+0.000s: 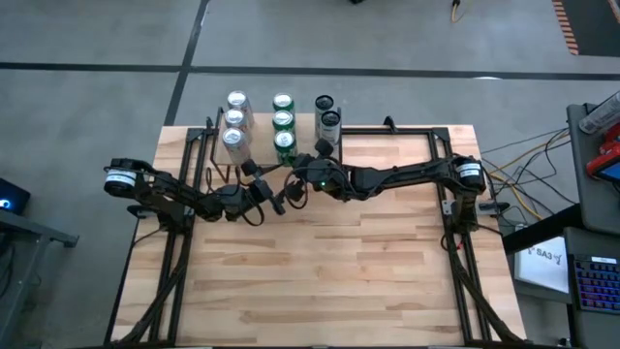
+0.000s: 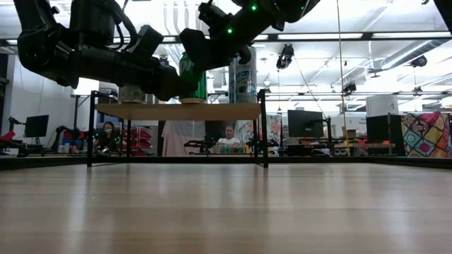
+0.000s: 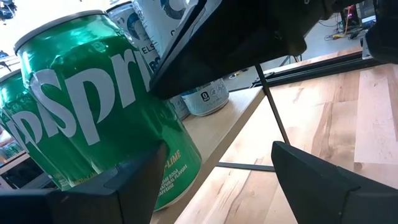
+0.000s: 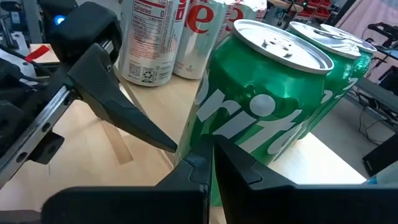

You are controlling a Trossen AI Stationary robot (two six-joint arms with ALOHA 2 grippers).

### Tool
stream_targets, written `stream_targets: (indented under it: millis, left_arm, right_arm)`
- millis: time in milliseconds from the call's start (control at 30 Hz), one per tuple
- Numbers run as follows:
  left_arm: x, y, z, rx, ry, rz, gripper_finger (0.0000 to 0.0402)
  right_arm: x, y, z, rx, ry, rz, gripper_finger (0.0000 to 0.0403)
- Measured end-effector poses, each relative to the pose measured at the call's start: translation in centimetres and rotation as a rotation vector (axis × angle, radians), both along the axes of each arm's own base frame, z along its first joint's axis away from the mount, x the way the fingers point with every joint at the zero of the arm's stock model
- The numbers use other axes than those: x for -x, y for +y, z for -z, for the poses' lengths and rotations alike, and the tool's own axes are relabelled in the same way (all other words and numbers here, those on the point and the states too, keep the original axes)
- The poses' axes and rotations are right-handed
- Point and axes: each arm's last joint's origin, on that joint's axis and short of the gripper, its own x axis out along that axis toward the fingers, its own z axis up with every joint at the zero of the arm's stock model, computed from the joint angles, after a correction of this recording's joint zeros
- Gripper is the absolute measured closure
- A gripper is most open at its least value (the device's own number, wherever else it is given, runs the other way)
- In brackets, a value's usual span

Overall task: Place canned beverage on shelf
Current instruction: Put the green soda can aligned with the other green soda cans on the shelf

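Observation:
A green Sprite can stands upright on its base at the near edge of the small wooden shelf, in front of two more green cans. It fills the left wrist view and the right wrist view. My left gripper is open just in front of the can, one finger close beside its lower side. My right gripper is shut, its tips at the can's side wall. Both grippers hover at the shelf's near edge. My left gripper's one fingertip lies close to the can's lower side; I cannot tell whether it touches. My right gripper's shut fingertips come at the can's side wall from the table's near side, slanting down. I cannot tell whether they touch.
Three silver cola cans stand on the shelf's left part and two white-and-dark cans on its right. The shelf's thin black legs stand on the table. The wooden tabletop stretches toward the near edge. People sit in the room behind.

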Motion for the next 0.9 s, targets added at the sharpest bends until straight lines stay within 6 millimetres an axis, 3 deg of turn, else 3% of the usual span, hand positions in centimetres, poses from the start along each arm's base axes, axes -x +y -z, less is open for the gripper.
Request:
stream_targets:
  millis: [900]
  left_arm:
    - [0.0, 0.0, -0.2, 0.011, -0.033, 0.003, 0.0123]
  right_arm:
    - [-0.1, -1.0, -0.4, 0.004, -0.033, -0.037, 0.0394]
